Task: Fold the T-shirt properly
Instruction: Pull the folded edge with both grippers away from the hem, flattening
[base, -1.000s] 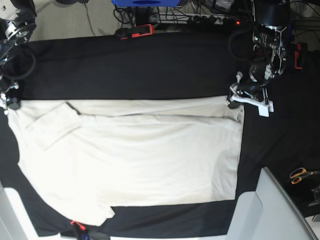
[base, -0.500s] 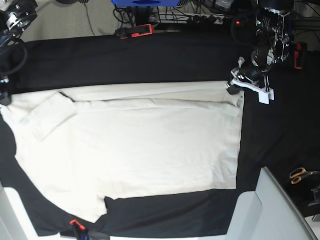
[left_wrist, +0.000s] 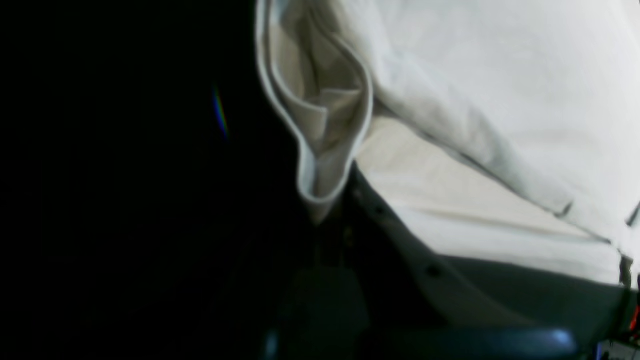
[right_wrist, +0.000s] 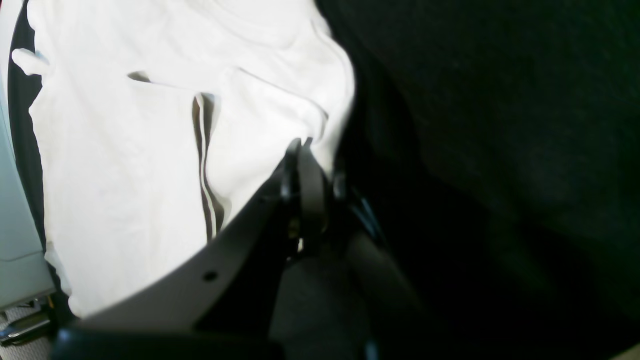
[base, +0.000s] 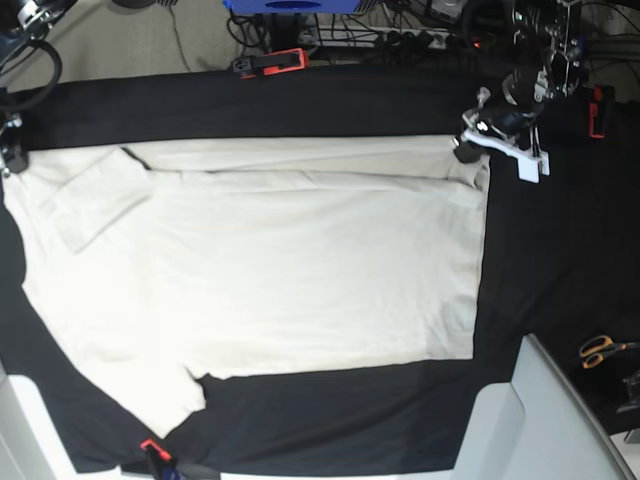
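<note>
Cream T-shirt (base: 280, 260) spread on black cloth (base: 300, 110), both grippers' fingers clamped shut — pinching its far corners

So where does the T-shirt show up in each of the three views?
Base: the T-shirt lies spread across the middle of the black table cloth, its far corners pinched by the two tools.
Left wrist: upper right, with a folded corner hanging into the left tool.
Right wrist: upper left, its edge caught in the right tool.
Shared landmark: the black table cloth beside the shirt in every view.
</note>
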